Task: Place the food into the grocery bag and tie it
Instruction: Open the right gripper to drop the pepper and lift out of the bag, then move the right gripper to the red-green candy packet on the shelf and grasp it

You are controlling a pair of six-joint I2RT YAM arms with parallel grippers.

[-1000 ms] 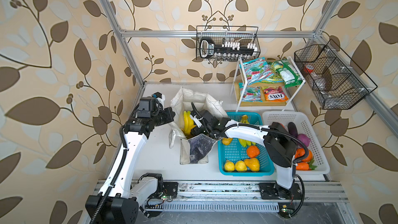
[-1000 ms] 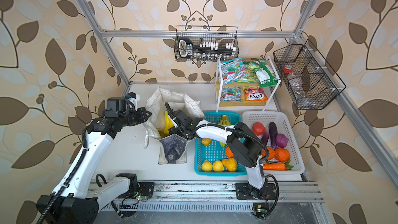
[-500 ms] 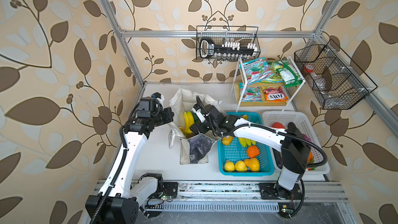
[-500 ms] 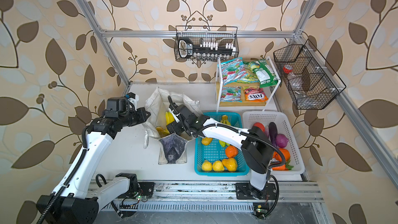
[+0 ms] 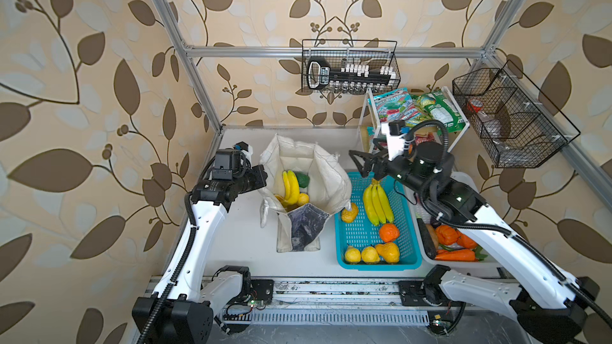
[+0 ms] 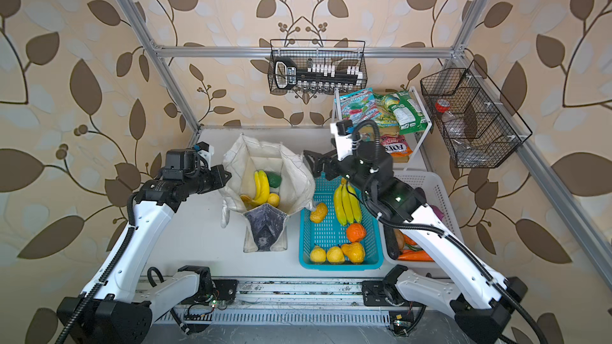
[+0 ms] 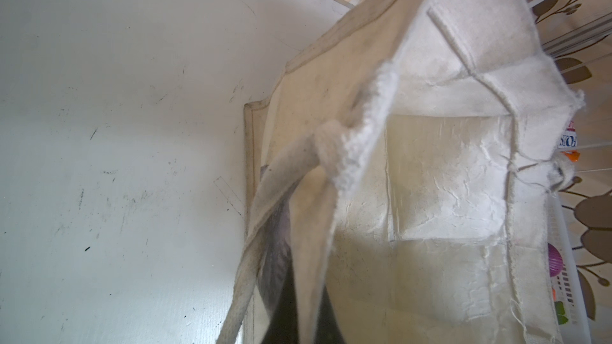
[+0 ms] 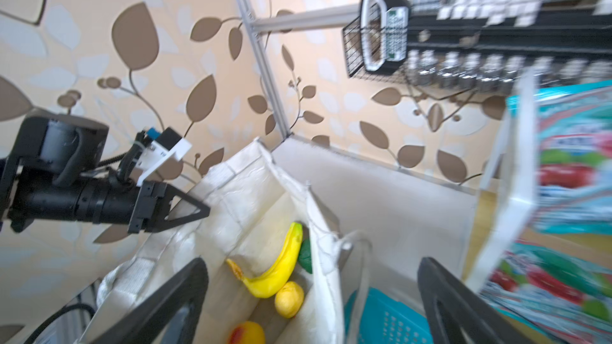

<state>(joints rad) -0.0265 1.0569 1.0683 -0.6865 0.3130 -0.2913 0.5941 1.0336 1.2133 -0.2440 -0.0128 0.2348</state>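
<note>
Partly, grocery bag (image 5: 331, 180) hides left end effector (image 5: 264, 177).

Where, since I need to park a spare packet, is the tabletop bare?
Bare table left of and before the grocery bag, up to the front rail; also a strip behind it by the back wall. Crowded right: turquoise basket, white basket, shelf rack.
</note>
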